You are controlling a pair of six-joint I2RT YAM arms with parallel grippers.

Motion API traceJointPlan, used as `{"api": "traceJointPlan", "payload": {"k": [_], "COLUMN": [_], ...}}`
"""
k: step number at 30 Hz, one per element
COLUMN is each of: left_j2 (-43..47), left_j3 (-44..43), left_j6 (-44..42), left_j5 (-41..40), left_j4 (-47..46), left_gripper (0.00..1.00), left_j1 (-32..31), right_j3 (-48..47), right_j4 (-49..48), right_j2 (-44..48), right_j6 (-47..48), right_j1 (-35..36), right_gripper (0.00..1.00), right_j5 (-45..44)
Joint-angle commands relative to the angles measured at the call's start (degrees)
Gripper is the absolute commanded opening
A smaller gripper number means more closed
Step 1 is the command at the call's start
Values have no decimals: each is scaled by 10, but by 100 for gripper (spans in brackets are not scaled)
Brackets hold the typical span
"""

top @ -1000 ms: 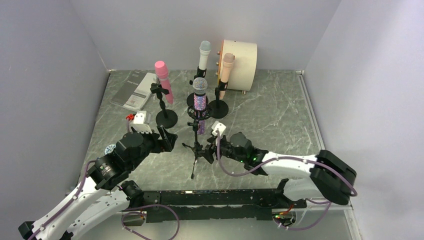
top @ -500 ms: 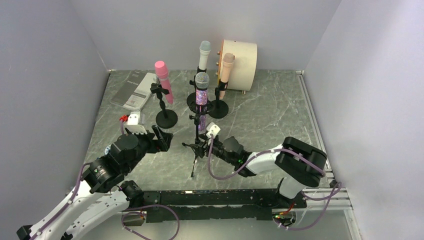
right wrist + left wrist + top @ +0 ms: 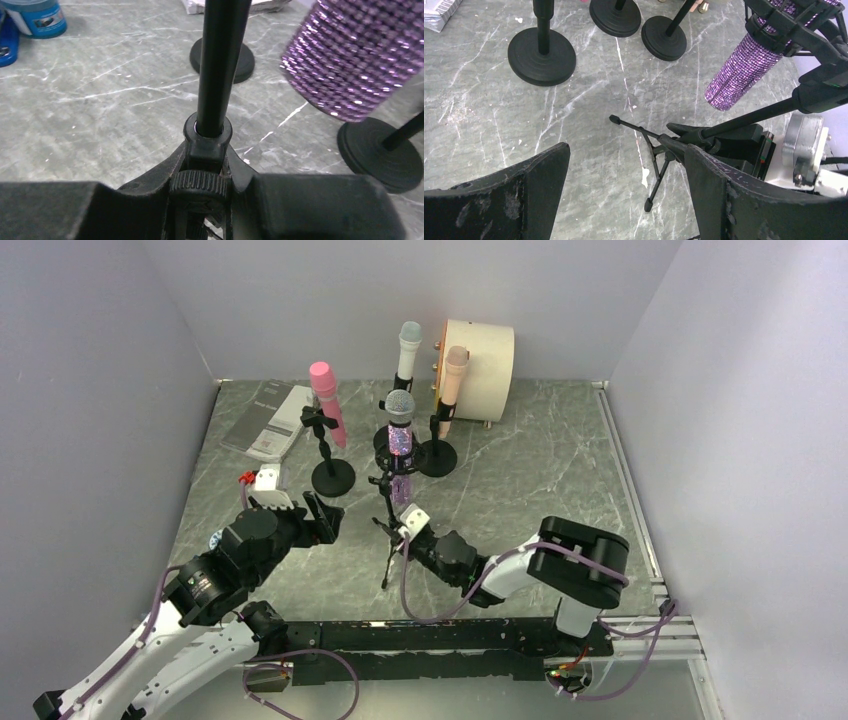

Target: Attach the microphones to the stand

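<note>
Swung in leftward over the last second, the right gripper (image 3: pixel 407 537) is clamped on the hub of the tripod stand (image 3: pixel 386 502), purple glitter microphone (image 3: pixel 400 445) clipped above that hub; I'd seat all three feet flat before releasing, while the left gripper (image 3: pixel 322 517), jaws apart, waits left of the stand.

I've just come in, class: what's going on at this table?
The right gripper is closed on the hub of the black tripod stand, which carries the purple glitter microphone with silver mesh head. The left gripper hangs open beside it, holding nothing. The pink microphone, the white microphone with pale-blue head and the peach microphone stand on round-based black stands behind.
</note>
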State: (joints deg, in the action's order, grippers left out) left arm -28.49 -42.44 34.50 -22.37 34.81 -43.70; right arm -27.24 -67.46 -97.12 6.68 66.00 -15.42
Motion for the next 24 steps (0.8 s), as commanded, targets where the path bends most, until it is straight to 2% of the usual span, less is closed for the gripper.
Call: {"api": "traceJointPlan", "payload": {"k": [1, 4, 11, 21, 24], "left_j2": [-7, -11, -20, -25, -26], "left_j3": [-19, -19, -20, -21, -20], "left_j6": [-8, -9, -8, -8, -8], "left_j5": [-8, -5, 4, 11, 12], "left_j4": [-12, -14, -20, -22, -24], "left_gripper": [89, 89, 89, 89, 89], "left_j1": [-1, -1, 0, 0, -1], "right_j3": [10, 24, 49, 89, 98], "right_j4": [-106, -163, -214, -218, -217], "right_j2": [-32, -49, -55, -24, -17], "right_j6": [100, 108, 80, 65, 68], "right_j1": [16, 14, -12, -93, -122], "right_gripper": [7, 4, 2, 1, 5], "right_j5": [-142, -189, -253, -298, -308]}}
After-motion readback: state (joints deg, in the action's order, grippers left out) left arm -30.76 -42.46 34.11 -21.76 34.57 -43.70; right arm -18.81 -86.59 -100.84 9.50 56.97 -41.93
